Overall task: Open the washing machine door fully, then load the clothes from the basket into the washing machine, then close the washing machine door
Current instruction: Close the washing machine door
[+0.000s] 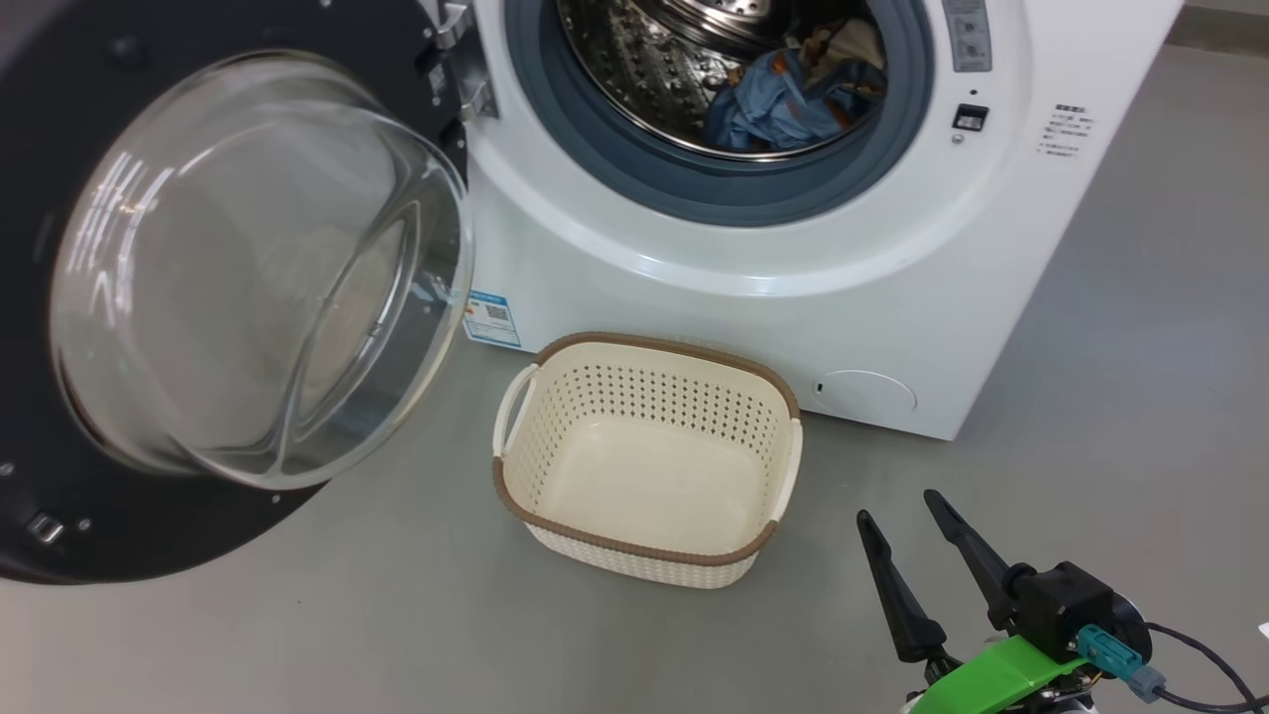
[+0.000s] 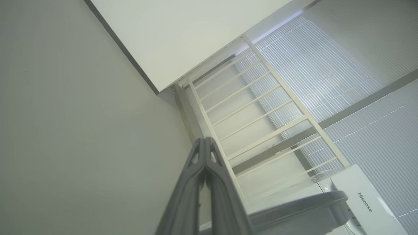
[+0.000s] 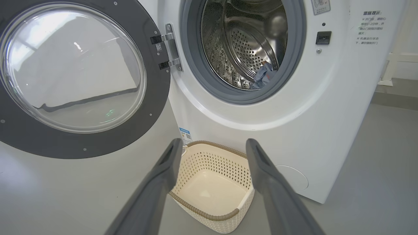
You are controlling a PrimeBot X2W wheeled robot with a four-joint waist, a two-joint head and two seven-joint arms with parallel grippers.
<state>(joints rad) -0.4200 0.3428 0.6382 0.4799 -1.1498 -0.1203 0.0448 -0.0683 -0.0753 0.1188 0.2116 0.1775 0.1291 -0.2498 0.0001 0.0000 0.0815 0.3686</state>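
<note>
One crumpled blue clothes bundle (image 1: 783,104) sits in the drum (image 1: 634,59) (right gripper (image 1: 897,506) agape, left gripper (image 2: 204,142) closed).

The washing machine door (image 1: 248,268) runs off the head view's left and top edges, and the washing machine (image 1: 753,327) is cut at the top edge, with its drum's upper half out of frame. The clothes (image 1: 783,104) lie partly behind the grey-blue seal (image 1: 714,193), whose lower lip in the right wrist view hides all but a small blue fold. The print on the blue label sticker (image 1: 493,317) and the printed lines (image 1: 1066,129) are too small to read, and the right pincer (image 1: 898,506) is cut off at the bottom edge behind its fingers.
</note>
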